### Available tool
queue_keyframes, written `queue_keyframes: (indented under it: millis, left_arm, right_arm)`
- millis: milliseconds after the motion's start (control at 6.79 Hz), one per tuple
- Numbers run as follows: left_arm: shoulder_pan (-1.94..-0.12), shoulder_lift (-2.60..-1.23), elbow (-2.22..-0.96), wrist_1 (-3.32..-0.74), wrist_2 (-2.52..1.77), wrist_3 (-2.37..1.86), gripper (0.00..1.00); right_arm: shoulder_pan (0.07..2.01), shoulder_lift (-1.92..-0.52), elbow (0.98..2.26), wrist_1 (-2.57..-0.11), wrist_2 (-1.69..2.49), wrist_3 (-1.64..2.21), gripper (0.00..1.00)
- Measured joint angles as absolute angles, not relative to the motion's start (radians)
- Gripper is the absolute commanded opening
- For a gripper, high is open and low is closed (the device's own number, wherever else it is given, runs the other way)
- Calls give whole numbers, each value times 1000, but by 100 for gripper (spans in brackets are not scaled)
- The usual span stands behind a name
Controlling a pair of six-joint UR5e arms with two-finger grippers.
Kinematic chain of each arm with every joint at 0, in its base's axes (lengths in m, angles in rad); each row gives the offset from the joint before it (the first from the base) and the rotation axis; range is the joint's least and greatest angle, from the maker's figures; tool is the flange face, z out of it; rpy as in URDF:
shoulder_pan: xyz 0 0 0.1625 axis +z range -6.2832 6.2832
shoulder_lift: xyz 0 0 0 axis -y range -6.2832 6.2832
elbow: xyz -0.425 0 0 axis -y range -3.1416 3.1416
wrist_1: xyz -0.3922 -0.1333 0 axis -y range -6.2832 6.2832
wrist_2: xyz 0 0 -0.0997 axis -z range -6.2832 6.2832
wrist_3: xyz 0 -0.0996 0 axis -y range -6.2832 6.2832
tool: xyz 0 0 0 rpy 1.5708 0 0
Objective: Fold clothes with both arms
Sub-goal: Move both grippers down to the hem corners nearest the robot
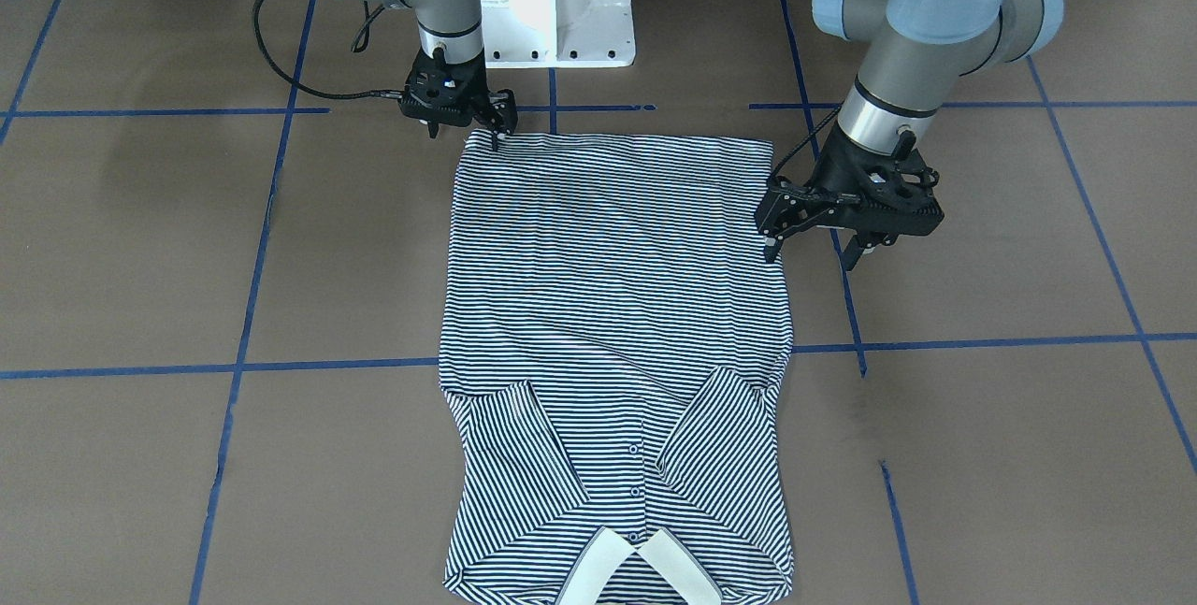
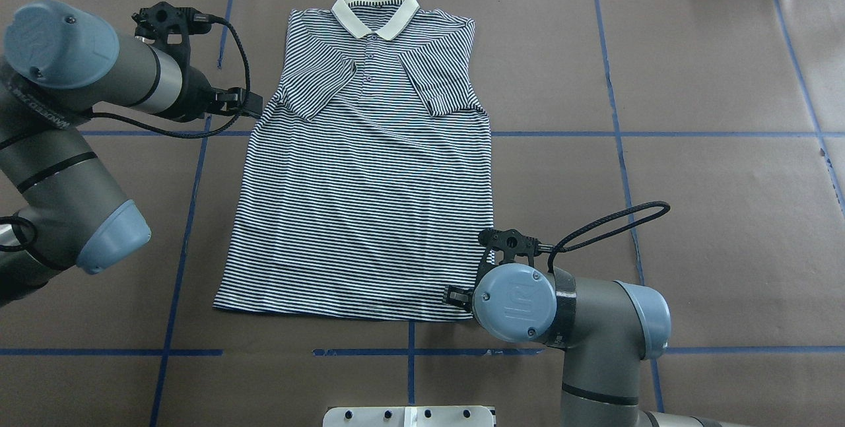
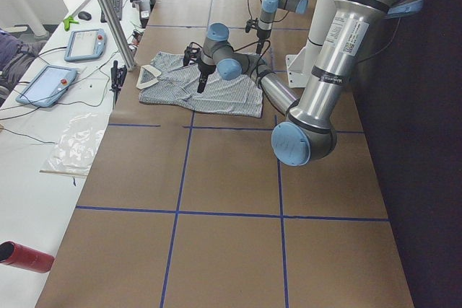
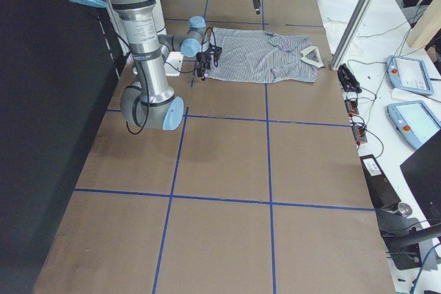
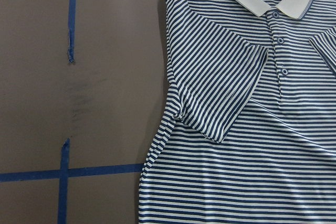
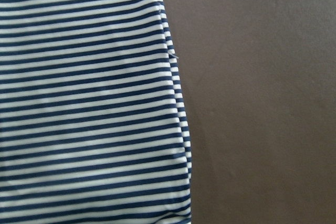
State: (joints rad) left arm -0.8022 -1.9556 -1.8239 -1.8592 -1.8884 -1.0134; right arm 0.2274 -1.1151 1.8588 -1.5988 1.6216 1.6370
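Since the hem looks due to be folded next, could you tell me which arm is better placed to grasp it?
Probably the right. The right gripper is open and low at a hem corner of the polo shirt; the left gripper, also open, hangs beside the side edge, farther from the hem.

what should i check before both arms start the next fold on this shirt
1. Polo shirt lying flat, front up, collar away from the robot: ok.
2. Both sleeves folded in over the chest: ok.
3. Right gripper at a hem corner: ok.
4. Left gripper over the cloth: not ok, it is beside the side edge.
5. Jaws closed on cloth: not ok, both pairs look open.
6. Either gripper low enough to pinch: ok, the right one is.
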Motion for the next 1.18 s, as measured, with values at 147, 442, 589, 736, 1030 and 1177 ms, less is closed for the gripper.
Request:
queue_keyframes:
  millis: [147,442,589,736,1030,1177]
  left_arm:
    - [-802,-1953,-1824,-1859,-1888,-1014,100]
    - [-802,-1952,-1824,-1859,-1888,-1014,100]
    - [-802,-1951,-1824,-1859,-1888,-1014,100]
    - [-802,-1951,-1823,-1859,-1888,-1014,100]
    - [-802,-1951,-1824,-1859,-1889,-1018,100]
    - [-802,-1950,-1825,-1859,-1890,-1023,100]
  right_arm:
    - [225,-1111,1852,-1599,1622,1636,61]
    - [224,-1099,1850,-1598,1625,1638,21]
    - [224,-1094,1850,-1598,1628,1638,3]
    - [224,-1092,1850,-1598,1630,1636,0]
    - [223,-1092,1850,-1599,1633,1632,0]
    - [223,-1092,1853,-1599,1633,1631,0]
